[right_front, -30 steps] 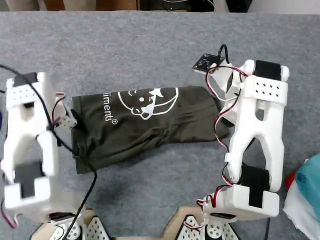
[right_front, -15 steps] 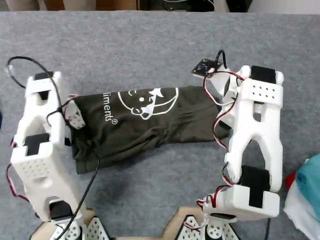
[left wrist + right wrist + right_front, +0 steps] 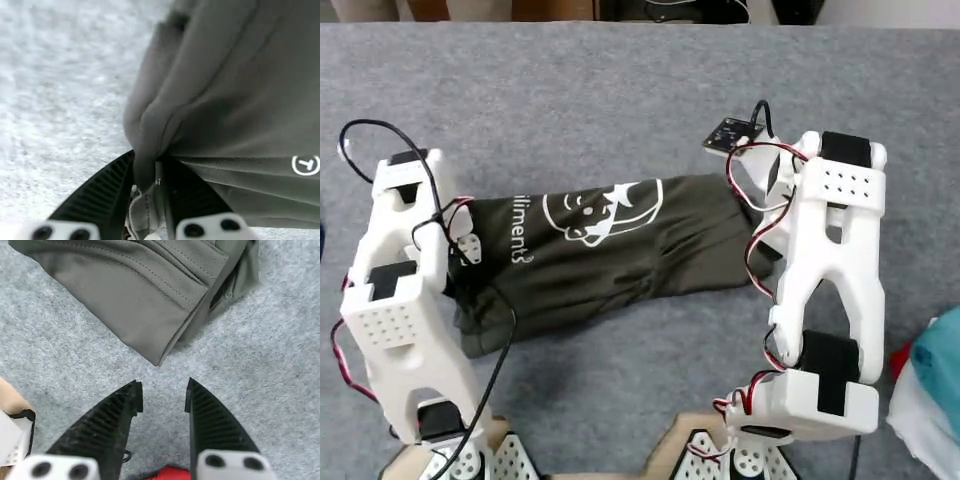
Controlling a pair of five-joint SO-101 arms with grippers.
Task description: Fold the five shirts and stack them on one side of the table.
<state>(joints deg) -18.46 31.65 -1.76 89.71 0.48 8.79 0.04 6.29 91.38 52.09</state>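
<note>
A dark olive shirt [image 3: 610, 255] with a white print lies bunched lengthwise across the middle of the grey table [image 3: 620, 90]. My left gripper [image 3: 147, 172] is shut on a pinched fold of the shirt [image 3: 225, 100] at its left end; the high view shows this gripper [image 3: 463, 247] there. The right arm [image 3: 835, 250] stands over the shirt's right end. In the right wrist view my right gripper [image 3: 162, 387] is part open well above the bare table, a short way off the shirt's hem [image 3: 150, 300], with nothing between its fingers.
A pile of teal, white and red cloth [image 3: 930, 375] lies at the table's right edge, beside the right arm's base. The small circuit board [image 3: 730, 130] on the right arm is its wrist camera. Bare cloth-covered table stretches along the far side.
The left arm swung in to the shirt's left end and shut on it. The shirt has slid and bunched to the left. The right arm has barely moved.
</note>
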